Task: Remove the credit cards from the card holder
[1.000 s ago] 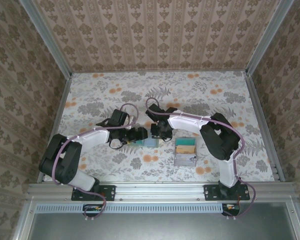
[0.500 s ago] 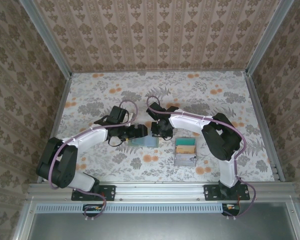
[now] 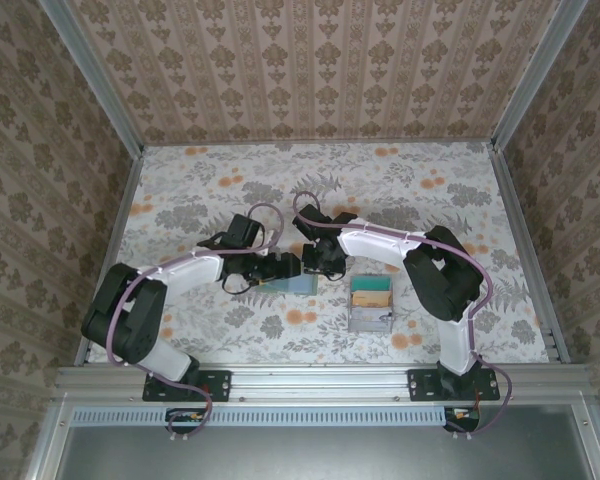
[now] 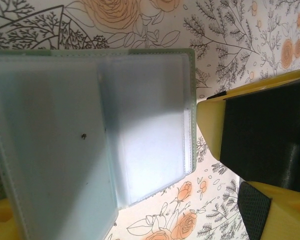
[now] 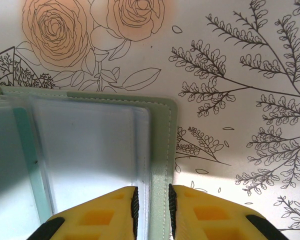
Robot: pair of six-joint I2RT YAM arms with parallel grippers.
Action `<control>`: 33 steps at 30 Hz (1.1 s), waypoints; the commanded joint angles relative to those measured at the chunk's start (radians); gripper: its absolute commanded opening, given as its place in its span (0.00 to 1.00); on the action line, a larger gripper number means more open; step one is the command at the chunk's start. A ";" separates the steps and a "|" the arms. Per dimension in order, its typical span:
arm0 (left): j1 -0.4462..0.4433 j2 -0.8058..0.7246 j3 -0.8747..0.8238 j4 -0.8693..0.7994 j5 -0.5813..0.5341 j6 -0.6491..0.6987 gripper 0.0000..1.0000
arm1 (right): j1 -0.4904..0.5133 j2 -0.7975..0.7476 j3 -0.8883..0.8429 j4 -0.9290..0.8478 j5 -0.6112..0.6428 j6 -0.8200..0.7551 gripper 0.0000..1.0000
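Observation:
The card holder lies open on the flowered table between my two grippers. In the left wrist view the card holder shows frosted pale blue sleeves inside a grey-green border. My left gripper stands open at its left side, jaws wide, one finger partly behind a flap of the sleeves. My right gripper is part open over the grey-green edge of the card holder, and its yellow and black finger looms at the right of the left wrist view. The credit cards are hidden; the sleeves look plain.
A grey tray with teal and tan flat pieces stands right of the holder, near the right arm's elbow. Patterned walls close in the table on three sides. Open tabletop lies at the back and at the far left.
My left gripper has shifted slightly right, closer onto the holder's left side. The right gripper has kept its place over the edge almost without moving.

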 commanded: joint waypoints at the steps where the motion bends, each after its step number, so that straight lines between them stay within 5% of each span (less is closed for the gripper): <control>1: -0.005 0.004 0.013 0.011 0.015 -0.010 0.89 | -0.003 -0.007 0.020 -0.008 0.004 -0.007 0.27; 10: 0.060 -0.111 -0.011 -0.135 -0.148 0.011 0.89 | 0.006 0.012 0.018 -0.009 -0.004 -0.011 0.26; 20: 0.080 -0.098 -0.039 -0.068 -0.042 0.006 0.83 | 0.017 0.053 0.033 -0.041 0.022 -0.023 0.25; 33: 0.067 -0.028 -0.032 -0.075 -0.080 0.013 0.82 | 0.026 0.067 0.044 -0.048 0.019 -0.026 0.24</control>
